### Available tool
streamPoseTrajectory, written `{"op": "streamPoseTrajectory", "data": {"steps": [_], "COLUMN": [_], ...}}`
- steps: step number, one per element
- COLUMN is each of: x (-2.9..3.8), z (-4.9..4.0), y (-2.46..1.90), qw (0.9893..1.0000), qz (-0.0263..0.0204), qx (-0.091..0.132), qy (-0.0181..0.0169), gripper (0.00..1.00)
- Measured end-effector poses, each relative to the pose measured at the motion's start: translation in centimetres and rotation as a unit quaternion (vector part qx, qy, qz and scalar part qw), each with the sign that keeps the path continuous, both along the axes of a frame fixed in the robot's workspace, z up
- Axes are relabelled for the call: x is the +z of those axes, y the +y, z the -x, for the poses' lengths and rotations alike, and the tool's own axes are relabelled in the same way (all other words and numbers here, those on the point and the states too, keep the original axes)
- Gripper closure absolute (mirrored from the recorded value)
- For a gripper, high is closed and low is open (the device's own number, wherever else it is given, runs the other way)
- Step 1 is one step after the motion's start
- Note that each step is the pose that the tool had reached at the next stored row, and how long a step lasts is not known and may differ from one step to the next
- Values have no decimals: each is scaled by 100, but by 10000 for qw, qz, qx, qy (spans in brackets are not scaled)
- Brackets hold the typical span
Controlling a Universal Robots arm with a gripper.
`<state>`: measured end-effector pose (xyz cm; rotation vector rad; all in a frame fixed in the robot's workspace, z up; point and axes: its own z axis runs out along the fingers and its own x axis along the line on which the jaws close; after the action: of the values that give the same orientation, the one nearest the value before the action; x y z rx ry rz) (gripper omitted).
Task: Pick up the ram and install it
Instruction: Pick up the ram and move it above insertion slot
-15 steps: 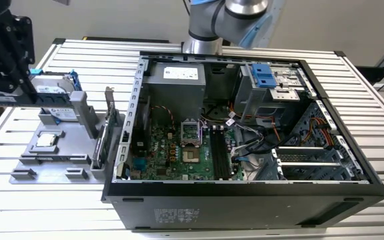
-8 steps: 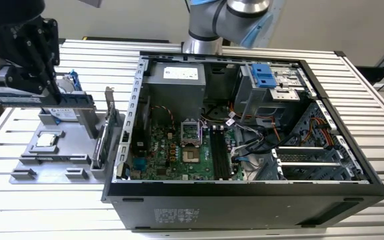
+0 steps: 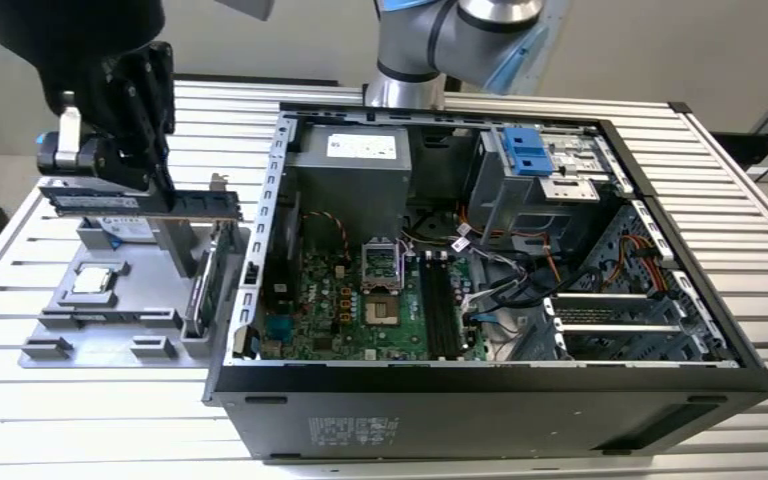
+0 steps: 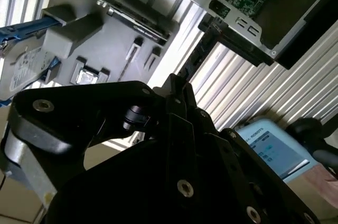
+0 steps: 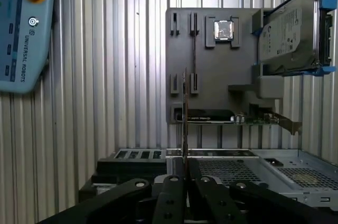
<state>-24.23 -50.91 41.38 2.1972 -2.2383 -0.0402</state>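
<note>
Jaws closed on one ram (image 3: pixel 205 204), over one gray tray (image 3: pixel 128 288), beside one computer case (image 3: pixel 491 410)

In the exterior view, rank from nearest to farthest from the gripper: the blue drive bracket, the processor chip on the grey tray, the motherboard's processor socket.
From the gripper, which holds the ram:
1. Processor chip, on the grey tray below it.
2. Processor socket, on the motherboard in the case.
3. Blue drive bracket, far corner, exterior view's right.
</note>
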Motion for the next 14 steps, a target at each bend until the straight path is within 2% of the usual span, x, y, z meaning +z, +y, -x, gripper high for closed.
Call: {"op": "streamPoseTrajectory", "data": {"steps": [14], "x": [-58], "z": [-634], "y": [14], "qw": [10000], "qz": [0], "qx": [0], "qy": [0], "gripper": [100]}}
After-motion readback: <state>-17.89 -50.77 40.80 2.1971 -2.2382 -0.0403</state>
